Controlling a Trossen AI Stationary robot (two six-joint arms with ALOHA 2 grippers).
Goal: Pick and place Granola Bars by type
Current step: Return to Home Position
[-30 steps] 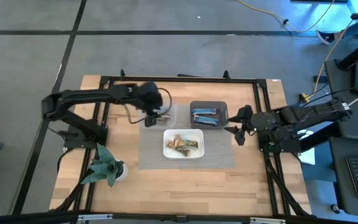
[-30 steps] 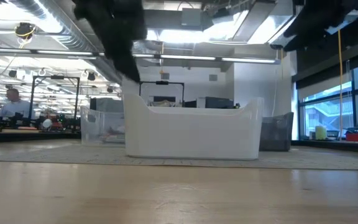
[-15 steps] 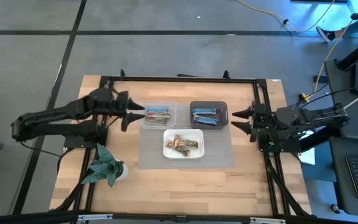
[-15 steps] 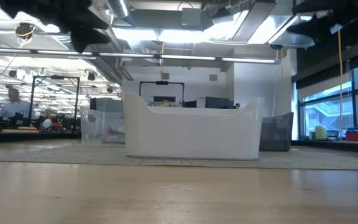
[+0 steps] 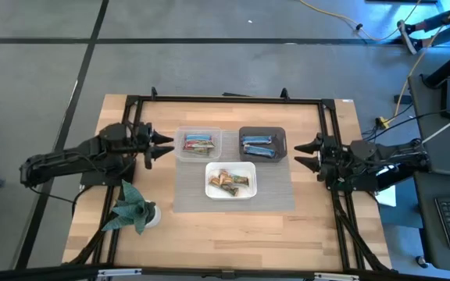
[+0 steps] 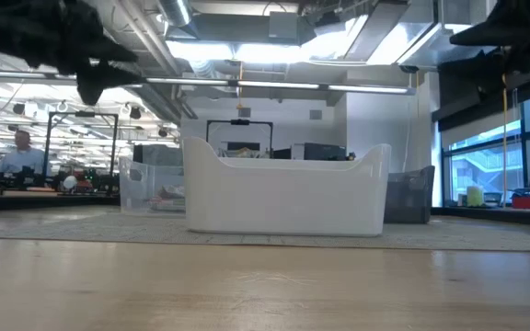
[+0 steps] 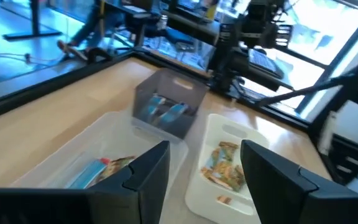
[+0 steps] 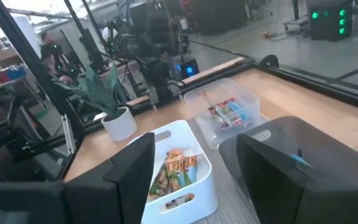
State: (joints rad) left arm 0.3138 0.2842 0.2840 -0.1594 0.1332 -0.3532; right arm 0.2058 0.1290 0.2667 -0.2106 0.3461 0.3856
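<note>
Granola bars (image 5: pixel 230 181) all in tubs, none loose on the table (image 5: pixel 209 234): tan ones in the white tub (image 5: pixel 250 194), red-wrapped in the clear tub (image 5: pixel 216 153), blue in the dark tub (image 5: pixel 262 133), these last two lots lying lengthwise arm to arm. Left gripper (image 5: pixel 159 148) spread and empty, raised well above and left of the clear tub, pointing at it. Right gripper (image 5: pixel 298 154) likewise parted, holding nothing, raised well above and right of the dark tub. Looks finished; calls only for keeping each arm drawn back, clear of the tubs.
</note>
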